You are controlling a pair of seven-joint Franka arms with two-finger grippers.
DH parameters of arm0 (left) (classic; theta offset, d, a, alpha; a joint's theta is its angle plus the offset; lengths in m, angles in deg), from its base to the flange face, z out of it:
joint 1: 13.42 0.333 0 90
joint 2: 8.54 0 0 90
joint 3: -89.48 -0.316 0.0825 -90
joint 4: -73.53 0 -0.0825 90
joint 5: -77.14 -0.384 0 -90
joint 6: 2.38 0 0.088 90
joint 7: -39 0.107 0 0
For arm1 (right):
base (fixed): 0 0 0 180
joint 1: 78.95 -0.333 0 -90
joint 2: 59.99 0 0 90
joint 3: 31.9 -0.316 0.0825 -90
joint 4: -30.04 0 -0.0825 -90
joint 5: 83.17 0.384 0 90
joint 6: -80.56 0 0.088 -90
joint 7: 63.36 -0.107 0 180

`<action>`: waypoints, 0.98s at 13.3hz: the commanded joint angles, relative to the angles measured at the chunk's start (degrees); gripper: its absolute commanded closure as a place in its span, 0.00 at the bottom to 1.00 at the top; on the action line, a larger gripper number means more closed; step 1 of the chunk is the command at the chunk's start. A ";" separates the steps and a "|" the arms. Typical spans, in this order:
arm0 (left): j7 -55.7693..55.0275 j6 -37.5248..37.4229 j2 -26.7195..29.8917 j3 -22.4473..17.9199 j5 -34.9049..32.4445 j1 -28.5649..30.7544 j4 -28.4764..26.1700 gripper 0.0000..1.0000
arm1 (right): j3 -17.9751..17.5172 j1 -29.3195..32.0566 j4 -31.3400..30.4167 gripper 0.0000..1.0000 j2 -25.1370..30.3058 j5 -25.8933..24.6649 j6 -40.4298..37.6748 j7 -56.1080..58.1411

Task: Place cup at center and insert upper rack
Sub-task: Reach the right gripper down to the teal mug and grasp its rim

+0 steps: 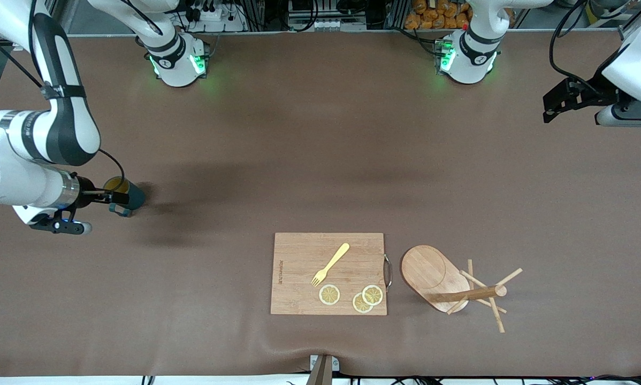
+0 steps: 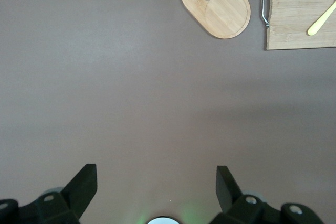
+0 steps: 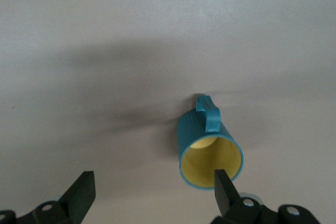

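Right gripper [image 3: 149, 192], fingers spread apart, hovers beside the upright cup [image 1: 125, 195]; left gripper [image 2: 155, 187], also apart, waits well away.

Table [image 1: 320, 160] covered edge to edge by brown matte sheet, slightly wrinkled along edge nearest front camera. Soft shadows cast across sheet. Green glow thrown on sheet at two spots along table's upper edge. Above that edge, metal framing, cables, power strip [image 1: 213, 13] seen, plus heap of orange-brown items [image 1: 438, 15]. White strip visible along lowest edge.
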 commanded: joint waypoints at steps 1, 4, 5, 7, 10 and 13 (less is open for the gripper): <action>0.93 -0.46 -0.06 0.22 -0.55 0.17 0.75 0.00 | -0.54 2.01 -1.50 0.01 -1.61 0.17 2.53 0.44; 0.76 -0.55 -0.15 0.22 -0.55 0.00 0.75 0.00 | -0.54 2.63 -1.67 0.17 -3.11 0.17 2.79 0.44; 0.67 -0.55 -0.06 0.31 -0.47 0.00 0.75 0.00 | -0.54 2.46 -1.84 0.26 -3.12 0.26 2.71 0.36; 0.49 -0.55 -0.06 0.31 -0.47 -0.18 0.75 0.00 | -0.63 2.28 -2.54 0.27 -3.82 0.69 2.44 0.09; 0.49 -0.55 -0.24 0.31 -0.47 -0.01 0.75 0.00 | -0.63 2.37 -4.57 0.27 -3.91 2.37 2.71 0.09; 0.49 -0.55 -0.24 0.31 -0.38 0.00 0.57 0.00 | -0.63 2.46 -6.67 0.27 -3.56 2.37 2.27 0.09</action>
